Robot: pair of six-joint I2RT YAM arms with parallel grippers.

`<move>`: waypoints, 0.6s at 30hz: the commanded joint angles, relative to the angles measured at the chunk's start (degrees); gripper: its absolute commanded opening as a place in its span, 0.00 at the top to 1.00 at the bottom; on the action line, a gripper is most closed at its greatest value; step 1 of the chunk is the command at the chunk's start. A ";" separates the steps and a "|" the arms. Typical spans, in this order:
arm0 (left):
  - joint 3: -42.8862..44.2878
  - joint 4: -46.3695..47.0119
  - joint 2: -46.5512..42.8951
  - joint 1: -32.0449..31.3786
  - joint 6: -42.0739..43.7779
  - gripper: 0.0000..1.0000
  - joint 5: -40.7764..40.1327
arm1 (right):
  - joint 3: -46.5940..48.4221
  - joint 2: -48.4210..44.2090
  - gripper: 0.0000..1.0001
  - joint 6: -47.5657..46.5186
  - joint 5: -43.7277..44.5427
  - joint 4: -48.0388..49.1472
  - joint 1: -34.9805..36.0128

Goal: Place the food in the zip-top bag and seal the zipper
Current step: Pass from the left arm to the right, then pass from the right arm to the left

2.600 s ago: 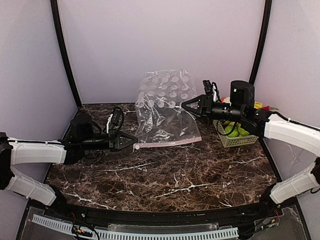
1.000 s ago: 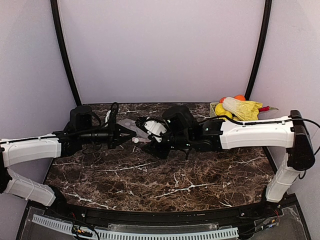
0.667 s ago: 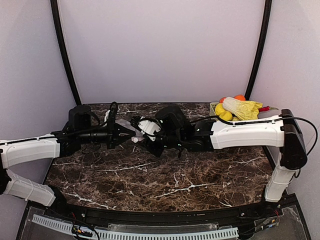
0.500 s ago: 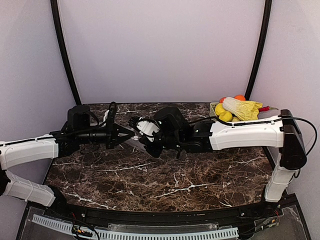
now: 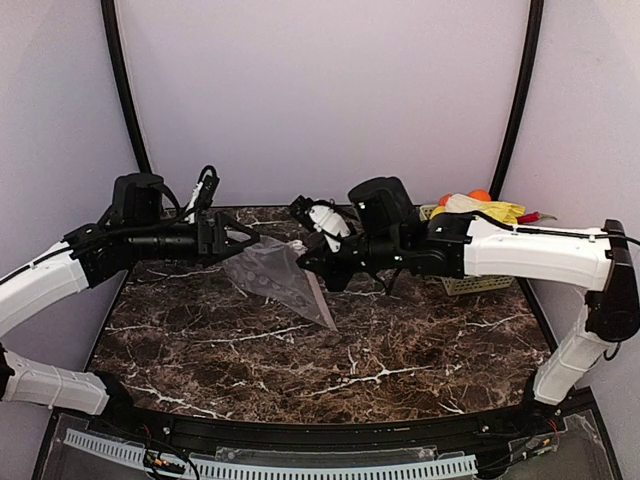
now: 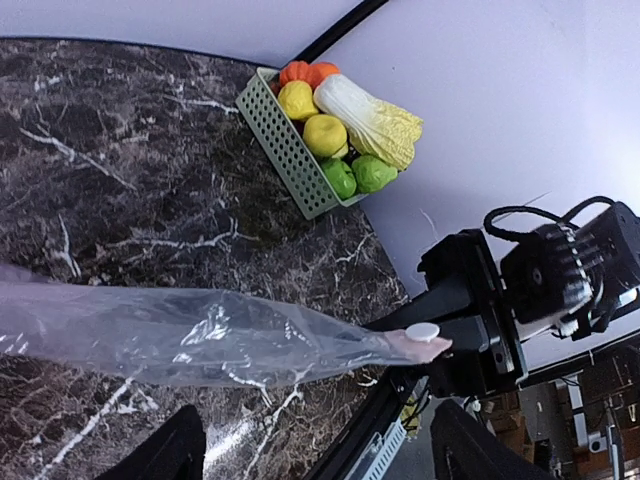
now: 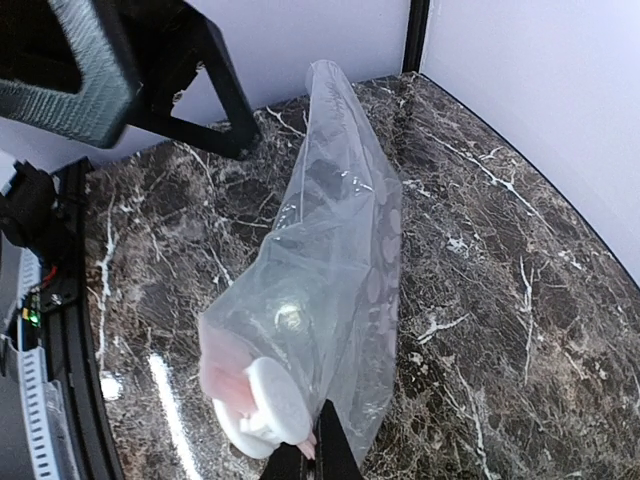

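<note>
The right pincer is shut tight on the zip-top bag. It pinches the end of the pink zipper, just beside the white slider. The bag hangs in the air in the middle of the top picture, and one corner droops toward the marble table. The left pincer is wide open and holds nothing. The bag's far end is just beside its fingers, but I cannot tell if it touches them. All the food sits in the green mesh basket at the right of the top picture, well apart from the bag. I think the job now is to get the bag's mouth open. To do it well, the left pincer should close on only one thin side of the mouth while the right pincer holds firm. It should pull gently, because the floppy plastic can slip or twist.
</note>
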 commanded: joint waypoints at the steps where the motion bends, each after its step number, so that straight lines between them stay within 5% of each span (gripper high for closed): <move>1: 7.14 -11.92 -2.76 -0.19 14.87 0.20 -4.97 | -0.59 -4.67 1.00 6.16 -14.59 -2.05 -5.05; 7: 9.76 -6.43 -4.86 -0.19 27.47 0.17 0.40 | 3.94 -4.78 1.00 7.76 -26.98 -9.50 -9.85; 18: 13.57 -2.07 3.31 -7.15 34.76 0.16 10.47 | 8.59 -3.77 1.00 8.16 -45.72 -19.82 -11.06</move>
